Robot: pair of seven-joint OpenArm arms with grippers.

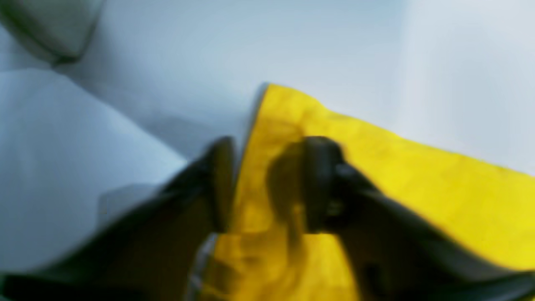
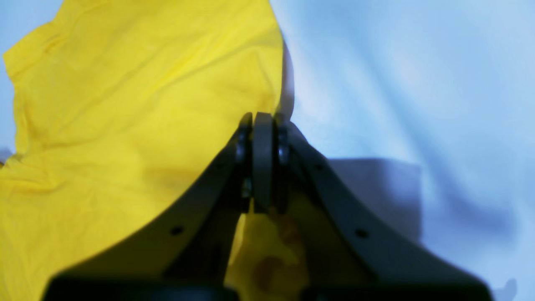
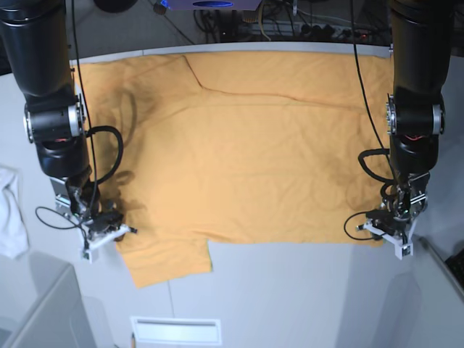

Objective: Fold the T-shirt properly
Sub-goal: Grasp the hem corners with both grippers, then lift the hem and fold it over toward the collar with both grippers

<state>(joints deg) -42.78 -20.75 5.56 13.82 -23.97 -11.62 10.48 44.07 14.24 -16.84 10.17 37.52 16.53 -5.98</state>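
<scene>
The T-shirt (image 3: 246, 152) lies spread flat across the table, orange in the base view and yellow in both wrist views. My right gripper (image 3: 109, 232) is at the shirt's near left corner, by the sleeve. In the right wrist view its fingertips (image 2: 262, 125) are pressed together on the edge of the T-shirt (image 2: 125, 104). My left gripper (image 3: 389, 228) is at the shirt's near right corner. In the blurred left wrist view its fingers (image 1: 322, 184) stand apart, straddling the edge of the T-shirt (image 1: 397, 167), with fabric in the gap.
A small white cloth (image 3: 11, 210) lies at the table's left edge. The grey table (image 3: 290, 290) shows bare in front of the shirt, with a slot (image 3: 174, 330) near its front edge. Cables and equipment (image 3: 239, 18) sit behind the table.
</scene>
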